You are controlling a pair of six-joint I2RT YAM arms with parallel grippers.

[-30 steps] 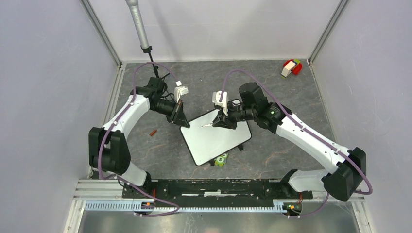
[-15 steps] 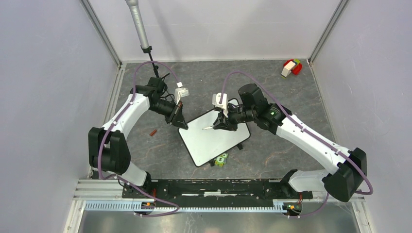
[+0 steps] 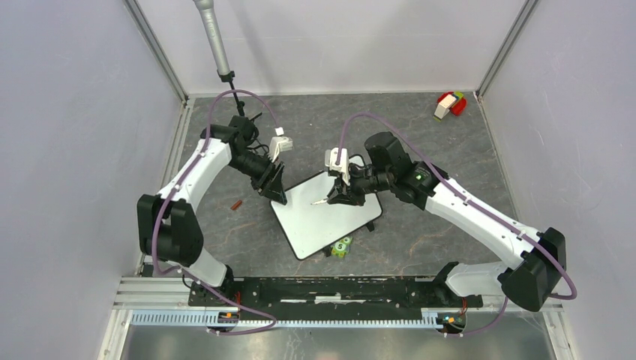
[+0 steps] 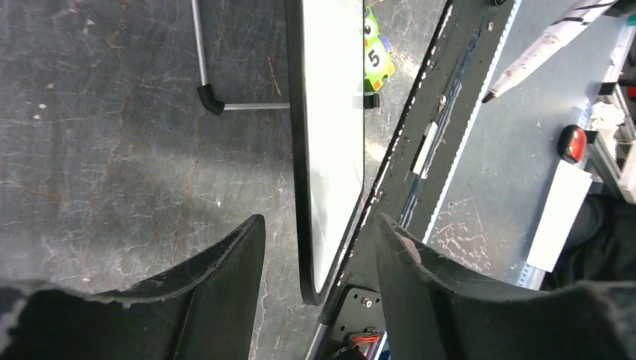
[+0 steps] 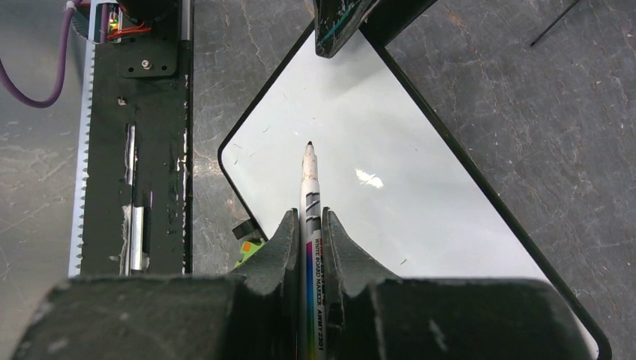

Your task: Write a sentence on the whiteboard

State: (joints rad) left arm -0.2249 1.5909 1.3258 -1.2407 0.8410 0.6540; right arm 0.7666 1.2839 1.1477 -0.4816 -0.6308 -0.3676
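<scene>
The whiteboard (image 3: 330,221) is sitting propped on a thin metal leg (image 4: 244,106) near the middle of the grey table (image 3: 480,142), and one of its corners is pointing toward the arm bases. The left gripper (image 4: 321,221) is hovering at the far left corner of the board. Its two fingers (image 4: 225,277) are standing apart, and the black edge of the board is passing between them with a gap on each side, so they are not pinching the frame. The right gripper (image 5: 307,217) is reaching over the right edge of the board, and its fingers are pressing together on the white barrel of a marker (image 5: 309,176). The marker is pointing straight out along the fingers, with its black tip over the white surface, in the part of the board nearer to the left gripper. I cannot tell whether the tip is touching the surface. The writing surface is showing some tiny specks and one bright reflection. A small green toy with the number 5 (image 3: 342,247) is lying just beside the near edge of the board. A small reddish piece (image 3: 237,204) is lying on the table to the left of the board, and a coloured block (image 3: 450,103) is sitting in the far right corner, well apart from both arms.
</scene>
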